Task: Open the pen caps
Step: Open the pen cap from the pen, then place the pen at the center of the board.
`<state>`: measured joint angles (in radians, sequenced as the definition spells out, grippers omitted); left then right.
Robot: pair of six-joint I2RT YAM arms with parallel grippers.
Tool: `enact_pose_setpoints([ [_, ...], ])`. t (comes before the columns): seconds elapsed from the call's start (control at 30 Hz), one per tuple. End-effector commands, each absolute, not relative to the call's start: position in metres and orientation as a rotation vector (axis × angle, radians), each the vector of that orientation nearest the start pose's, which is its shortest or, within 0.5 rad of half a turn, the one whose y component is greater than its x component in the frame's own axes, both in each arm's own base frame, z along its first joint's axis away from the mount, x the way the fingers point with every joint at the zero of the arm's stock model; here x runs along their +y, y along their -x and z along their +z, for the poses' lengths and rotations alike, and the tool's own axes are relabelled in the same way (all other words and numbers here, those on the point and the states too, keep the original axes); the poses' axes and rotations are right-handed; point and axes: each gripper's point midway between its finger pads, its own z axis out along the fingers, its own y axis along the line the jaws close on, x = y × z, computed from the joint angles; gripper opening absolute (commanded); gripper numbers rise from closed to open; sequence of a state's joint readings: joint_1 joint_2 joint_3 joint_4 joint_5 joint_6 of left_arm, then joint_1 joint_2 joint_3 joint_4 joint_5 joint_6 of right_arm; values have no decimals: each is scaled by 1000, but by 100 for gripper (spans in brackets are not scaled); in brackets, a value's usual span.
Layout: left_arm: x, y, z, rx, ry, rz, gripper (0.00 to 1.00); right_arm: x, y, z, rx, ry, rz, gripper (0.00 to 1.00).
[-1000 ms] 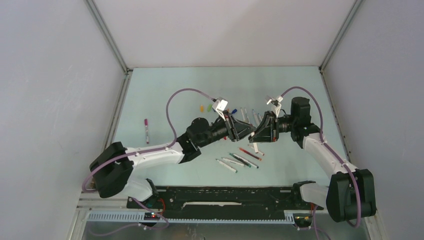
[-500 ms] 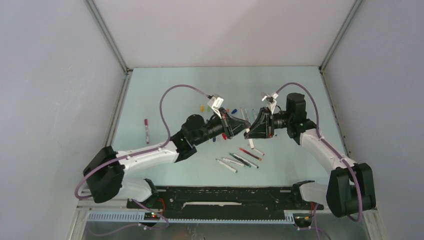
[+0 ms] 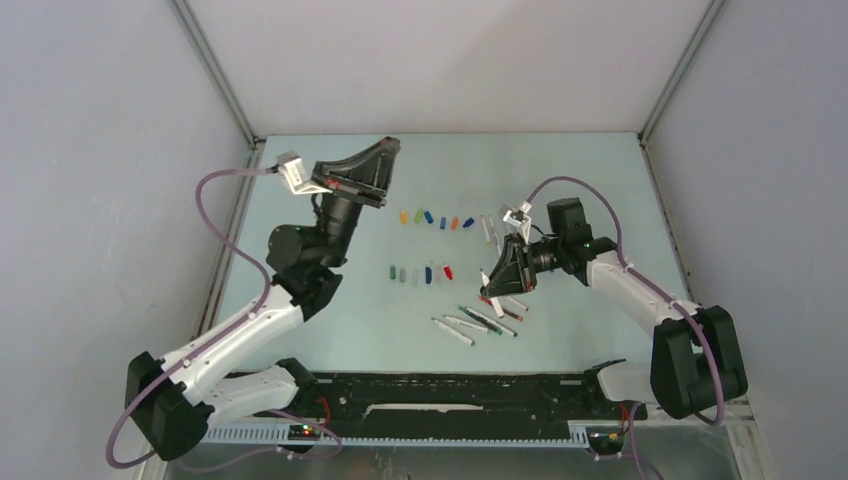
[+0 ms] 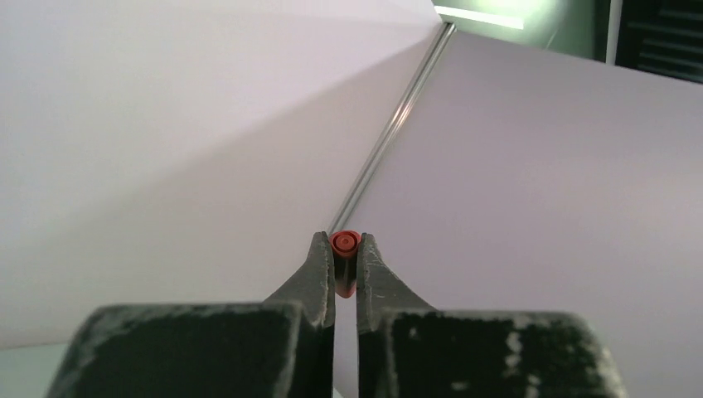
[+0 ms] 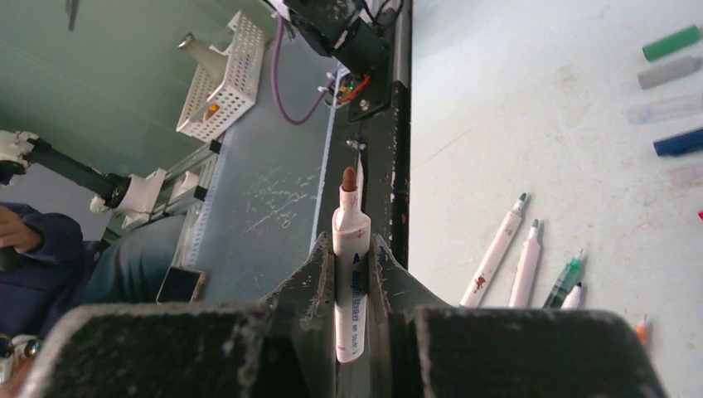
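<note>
While the left gripper (image 4: 344, 247) stayed out of the table work, it was clenched tight on a red cap (image 4: 344, 243), both fingers pinching its sides and its round end turned toward the wrist camera. Seen from above, that arm was raised high over the far left of the table (image 3: 560, 180), well apart from everything lying there. Over on the other side, the right gripper (image 5: 351, 249) was clamped round a white pen barrel (image 5: 351, 236), whose bare reddish-brown tip poked out past the fingertips. From overhead it hung low, right of centre.

And the other pen caps (image 3: 428, 274)? They lay in two loose rows on the table between the arms. The far row began with a yellow cap (image 3: 403, 215) at its left end, then green, blues and orange. The near row began with a green cap (image 3: 390, 271), then grey and blue. Nearer the bases, a cluster of uncapped pens (image 3: 455, 331) lay at angles just beside the right gripper.
</note>
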<state>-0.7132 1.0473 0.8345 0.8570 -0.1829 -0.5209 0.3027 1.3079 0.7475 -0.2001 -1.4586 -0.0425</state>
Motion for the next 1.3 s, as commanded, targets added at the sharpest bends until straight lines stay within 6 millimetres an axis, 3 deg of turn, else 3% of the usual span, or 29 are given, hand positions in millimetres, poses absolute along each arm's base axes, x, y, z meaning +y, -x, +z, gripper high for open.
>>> enact_pose_setpoints([
  [0.0, -211, -281, 472, 969, 95, -1008, 0, 232, -178, 185, 1794, 1150, 1591, 0],
  [0.23, -205, -269, 384, 1198, 29, -987, 0, 201, -209, 160, 1930, 1275, 1107, 0],
  [0.47, -212, -251, 300, 1404, 32, -1082, 0, 173, -233, 129, 2097, 1246, 888, 0],
  [0.67, -217, -241, 247, 1538, 101, -1170, 0, 153, -248, 95, 2251, 1243, 725, 1],
  [1.1, -233, -248, 213, 1699, 145, -1197, 0, 133, -256, 54, 2457, 1246, 584, 4],
  [1.27, -241, -248, 211, 1722, 133, -1236, 0, 128, -258, 43, 2513, 1238, 557, 6],
])
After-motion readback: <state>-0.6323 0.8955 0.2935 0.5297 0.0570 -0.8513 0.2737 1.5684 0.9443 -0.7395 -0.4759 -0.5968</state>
